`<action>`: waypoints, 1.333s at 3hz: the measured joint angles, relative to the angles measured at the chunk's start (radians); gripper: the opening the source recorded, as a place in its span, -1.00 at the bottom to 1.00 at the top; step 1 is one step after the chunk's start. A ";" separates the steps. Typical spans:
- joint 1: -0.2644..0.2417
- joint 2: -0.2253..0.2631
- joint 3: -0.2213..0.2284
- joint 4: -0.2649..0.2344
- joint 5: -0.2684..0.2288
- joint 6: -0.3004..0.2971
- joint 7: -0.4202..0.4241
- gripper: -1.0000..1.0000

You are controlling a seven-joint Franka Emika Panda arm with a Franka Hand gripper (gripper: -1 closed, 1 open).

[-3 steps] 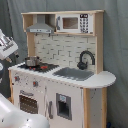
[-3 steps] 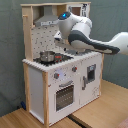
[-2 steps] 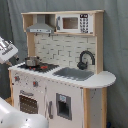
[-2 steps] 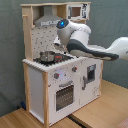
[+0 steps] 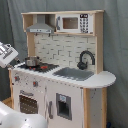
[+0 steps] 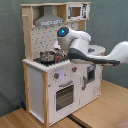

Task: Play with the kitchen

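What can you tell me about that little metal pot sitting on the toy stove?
The pot is small, round and shiny, like steel, with low straight sides. It stands upright on the dark stove, at the end of the counter away from the grey sink and under the hood. In the second exterior view the robot arm is in front of the counter, to the right of the pot; whether they touch cannot be told. Its inside is not visible.

Pot (image 5: 31, 61) on stove (image 5: 39, 66), sink (image 5: 74, 74) beside (first exterior view's right), microwave (image 5: 73, 23) above
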 joint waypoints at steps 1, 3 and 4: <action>0.069 -0.001 -0.004 -0.074 -0.052 0.049 0.001 1.00; 0.187 -0.001 -0.018 -0.210 -0.121 0.143 0.001 1.00; 0.243 -0.001 -0.026 -0.281 -0.152 0.203 0.001 1.00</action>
